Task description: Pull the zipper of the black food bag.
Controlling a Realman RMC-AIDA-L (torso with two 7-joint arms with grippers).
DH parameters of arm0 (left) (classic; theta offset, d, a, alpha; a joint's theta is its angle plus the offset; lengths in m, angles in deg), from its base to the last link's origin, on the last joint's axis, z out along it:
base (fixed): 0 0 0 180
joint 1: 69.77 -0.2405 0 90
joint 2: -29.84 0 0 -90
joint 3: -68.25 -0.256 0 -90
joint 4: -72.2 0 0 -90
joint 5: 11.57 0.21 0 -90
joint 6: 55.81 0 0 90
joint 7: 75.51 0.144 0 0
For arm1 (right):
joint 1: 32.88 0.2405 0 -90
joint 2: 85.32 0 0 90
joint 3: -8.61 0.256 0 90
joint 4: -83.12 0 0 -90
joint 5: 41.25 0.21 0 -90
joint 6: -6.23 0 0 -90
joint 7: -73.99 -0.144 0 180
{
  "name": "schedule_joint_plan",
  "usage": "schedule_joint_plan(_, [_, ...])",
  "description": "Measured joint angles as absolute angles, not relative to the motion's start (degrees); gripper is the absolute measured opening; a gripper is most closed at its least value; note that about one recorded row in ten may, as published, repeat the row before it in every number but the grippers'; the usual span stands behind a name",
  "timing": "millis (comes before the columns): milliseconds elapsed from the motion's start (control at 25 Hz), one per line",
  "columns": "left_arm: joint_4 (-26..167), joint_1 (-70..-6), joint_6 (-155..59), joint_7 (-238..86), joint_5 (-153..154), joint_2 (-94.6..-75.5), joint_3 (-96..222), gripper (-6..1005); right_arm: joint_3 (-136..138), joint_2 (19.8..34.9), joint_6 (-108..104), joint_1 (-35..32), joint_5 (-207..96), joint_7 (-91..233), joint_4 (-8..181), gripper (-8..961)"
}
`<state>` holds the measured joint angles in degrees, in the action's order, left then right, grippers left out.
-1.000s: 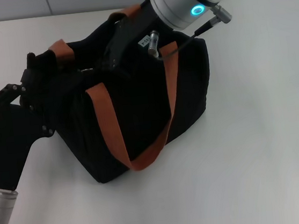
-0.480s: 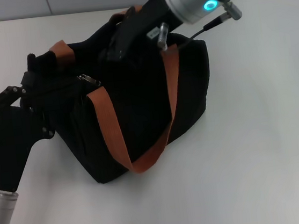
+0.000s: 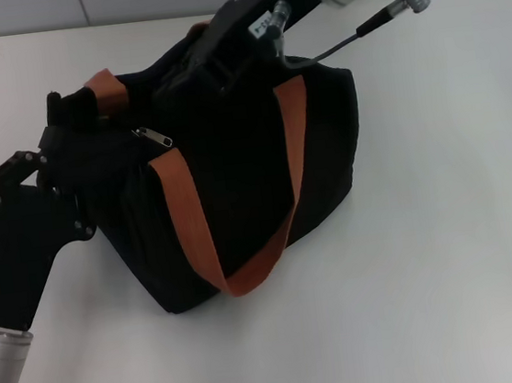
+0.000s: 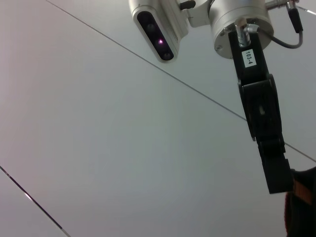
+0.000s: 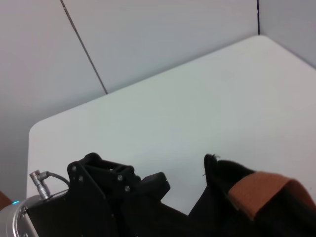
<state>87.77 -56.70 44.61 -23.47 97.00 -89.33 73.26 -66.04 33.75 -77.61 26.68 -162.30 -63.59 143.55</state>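
- At the far upper edge of the black food bag [image 3: 237, 184], the right gripper [image 3: 194, 72] hangs over the bag's top, its black body slanting down from the silver wrist; its tip reads against the black fabric, and whether it touches the bag cannot be told.
- How far the right gripper's jaws are parted cannot be told; nothing can be seen in its grasp.
- Nearer the camera and to the left of the right gripper, well apart from it, the zipper [image 3: 154, 137] lies on the bag's upper face, a small silver tab at the end of a short run of teeth. No finger touches it.
- Just beside the zipper on its left, the left gripper [image 3: 70, 116] presses against the bag's left end; its black fingers merge with the fabric, so whether they pinch the bag, and how wide they stand, cannot be told.
- Below the right gripper, one orange-brown strap handle [image 3: 196, 235] loops down the bag's near face to the white table [image 3: 448, 253].
- From the left wrist view, the right gripper [image 4: 279, 182] shows as a black bar ending just beside an orange strap edge [image 4: 300, 190].
- From the right wrist view, the left gripper's black linkage [image 5: 106, 180] sits next to the bag's corner [image 5: 222, 187] with its strap end [image 5: 261, 190].
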Motion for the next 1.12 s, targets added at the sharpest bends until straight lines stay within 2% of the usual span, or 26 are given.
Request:
schedule_joint_plan(400, [88.5,-57.4,43.1,-23.5,96.8,-89.34,73.3,113,-66.5,34.18,-76.5,29.7,-162.4,-63.6,137.1,212])
schedule_joint_plan(480, [88.5,-57.6,42.4,-23.5,96.8,-89.33,73.3,113,-67.0,34.24,-75.6,29.7,-162.3,-63.4,136.7,263])
schedule_joint_plan(920, [88.6,-58.8,41.2,-23.5,96.8,-89.34,73.3,115,-70.4,34.30,-71.8,29.9,-162.3,-63.4,135.7,290])
schedule_joint_plan(1120, [88.6,-59.1,41.4,-23.5,96.8,-89.33,73.3,115,-71.5,34.32,-70.3,29.7,-162.1,-63.4,135.5,347])
